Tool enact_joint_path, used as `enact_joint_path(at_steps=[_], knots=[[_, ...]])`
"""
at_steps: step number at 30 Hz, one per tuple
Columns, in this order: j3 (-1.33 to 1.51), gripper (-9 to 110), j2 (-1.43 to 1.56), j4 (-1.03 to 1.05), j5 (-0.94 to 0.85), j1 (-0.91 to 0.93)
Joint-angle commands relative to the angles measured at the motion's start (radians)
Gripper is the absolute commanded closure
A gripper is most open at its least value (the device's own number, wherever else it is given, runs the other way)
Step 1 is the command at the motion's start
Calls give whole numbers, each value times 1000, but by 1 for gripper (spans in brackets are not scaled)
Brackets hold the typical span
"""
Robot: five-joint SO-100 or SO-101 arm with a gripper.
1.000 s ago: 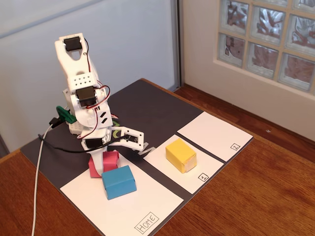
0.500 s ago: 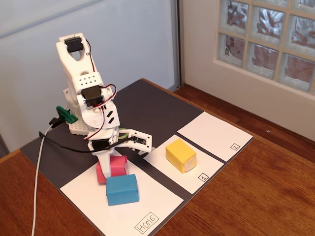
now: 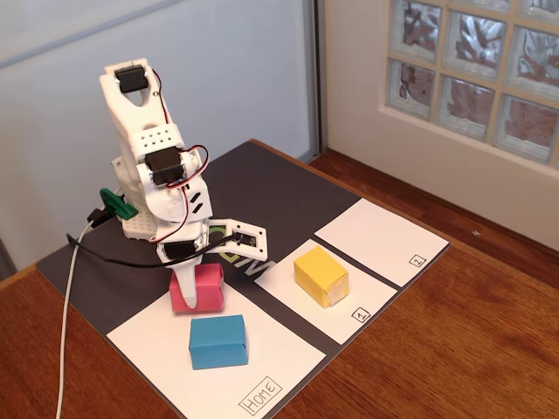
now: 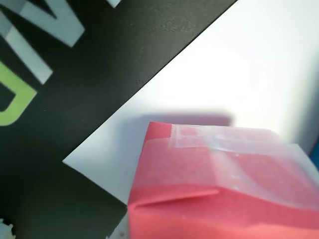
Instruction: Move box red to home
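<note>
Pinkish-red box red (image 3: 199, 289) sits on home (image 3: 271, 353) near its corner, tool (image 3: 194, 292) clamped on it.

Pinkish-red box red (image 3: 197, 289), blue block (image 3: 217, 341), yellow block (image 3: 320, 275), white home (image 3: 279, 353) sheet, black mat (image 3: 262, 192).

three blocks, red (image 3: 198, 289), blue (image 3: 217, 342), yellow (image 3: 320, 275), three white sheets (image 3: 288, 353)
</note>
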Motion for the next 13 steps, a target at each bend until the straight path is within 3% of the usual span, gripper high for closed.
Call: enact_joint_path(at_steps=[1, 13], knots=[[-34, 102, 31, 15, -2, -5], [-37, 102, -12, -31, 3, 57]])
